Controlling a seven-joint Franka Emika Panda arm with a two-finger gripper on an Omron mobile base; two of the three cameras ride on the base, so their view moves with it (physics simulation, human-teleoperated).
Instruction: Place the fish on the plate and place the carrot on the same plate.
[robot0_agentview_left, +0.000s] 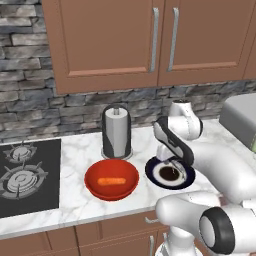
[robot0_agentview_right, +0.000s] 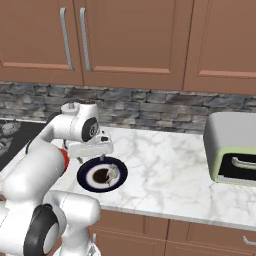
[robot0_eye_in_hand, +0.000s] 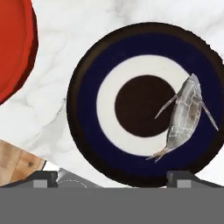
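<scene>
Right now the small grey-silver fish (robot0_eye_in_hand: 183, 114) lies flat on the round plate w/ dark navy-black rim and white inner ring (robot0_eye_in_hand: 87, 109). In the hand view it sits toward one side of the plate, across the white ring and navy band, tail fin pointing to the bottom of that view. It also shows as a pale lump on the plate's near-right part in the right base view (robot0_agentview_right: 113, 172).

Two-finger gripper (robot0_eye_in_hand: 114, 177) hangs above the plate, looking straight down on it. Its dark finger tips (robot0_eye_in_hand: 43, 178) stand far apart at the bottom of the hand view, jaws spread wide, nothing between them; the fish is not gripped and lies apart from both tips.

Short bright orange carrot (robot0_agentview_left: 111, 181) lies inside the deep red-orange bowl (robot0_agentview_left: 95, 187), roughly across its middle. Bowl stands just left of the plate (robot0_agentview_left: 152, 172) on the white marble countertop (robot0_agentview_left: 75, 160) in the left base view, close but whether the rims touch I can't tell. A curved red edge of the bowl shows at upper left of the hand view (robot0_eye_in_hand: 17, 48).

Behind the bowl stands a paper towel roll on a dark holder (robot0_agentview_left: 116, 131). Black gas hob (robot0_agentview_left: 27, 175) is set into the counter at far left. Grey-and-green toaster oven (robot0_agentview_right: 232, 150) sits on the counter well to the right of the plate. Brown wood cabinets (robot0_agentview_left: 110, 40) hang above a grey stone backsplash (robot0_agentview_left: 25, 95).
</scene>
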